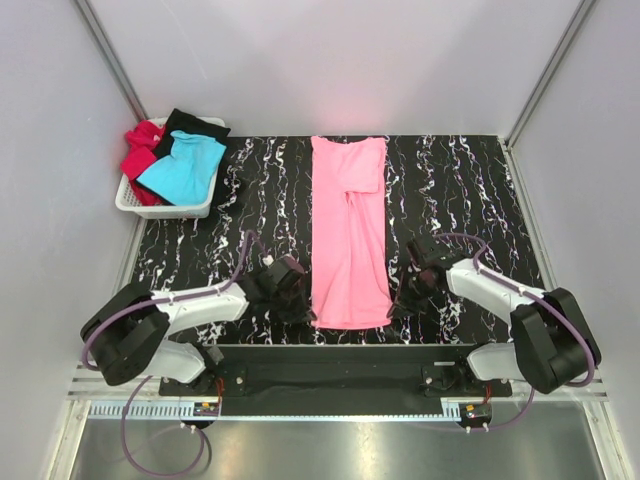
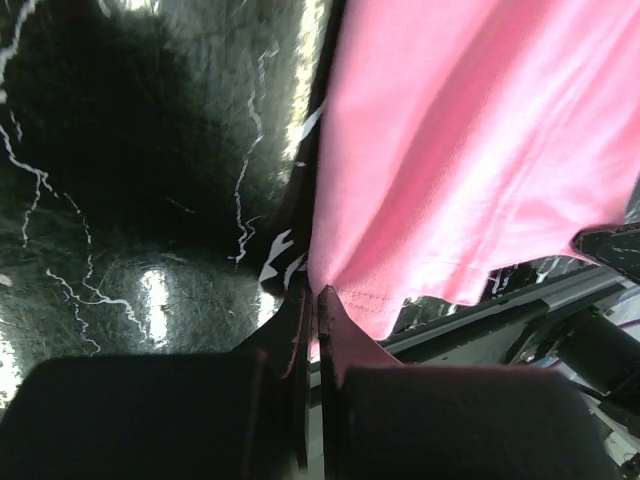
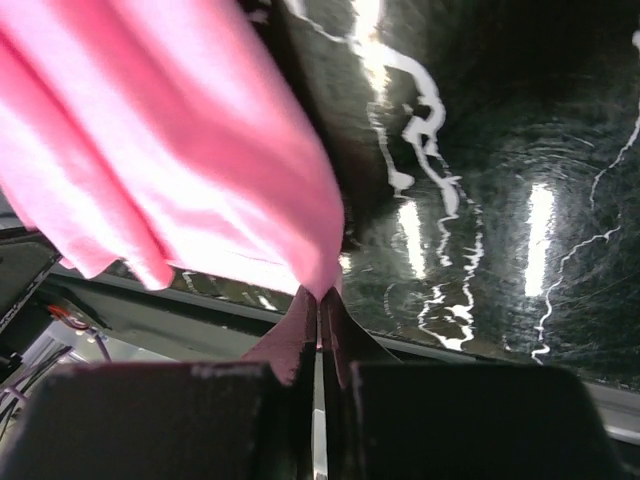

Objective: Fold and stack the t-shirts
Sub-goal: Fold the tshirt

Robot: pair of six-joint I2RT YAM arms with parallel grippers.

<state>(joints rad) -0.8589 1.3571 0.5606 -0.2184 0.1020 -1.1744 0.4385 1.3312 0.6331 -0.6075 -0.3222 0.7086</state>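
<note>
Ok, we have the pink t-shirt (image 1: 348, 235) lying mid-table as a long narrow strip, sides folded in, neck end far from the arms, hem end near them. The left gripper (image 2: 312, 305) is clamped on the hem's left corner — wrist view shows pink cloth pinched btw the closed jaws. The right gripper (image 3: 320, 305) does the same on the right corner, jaws together w/ cloth caught at the tips. Both corners look slightly raised off the table (image 1: 460, 180), rest of the shirt flat.

Other shirts: turquoise t-shirt (image 1: 185, 168), red t-shirt (image 1: 140, 155) and black t-shirt (image 1: 192, 122) sit heaped in the white basket (image 1: 165, 208) at far left, unfolded. So we judge the task early: first shirt, mid-fold.

Step in hand, as we read it: bring hem to neck end, i.e. fold the strip in half. To do it well we'd:
- lift both corners together to equal height
- keep the hem taut btw the arms w/o stretching it
- carry fwd in parallel so the strip doesn't skew
- go high enough that cloth doesn't drag and undo the side folds
- lay the hem square on the neck edge, then let go both sides at once

Risk — thin pinch at the tips, so cloth may slip if one arm leads.
</note>
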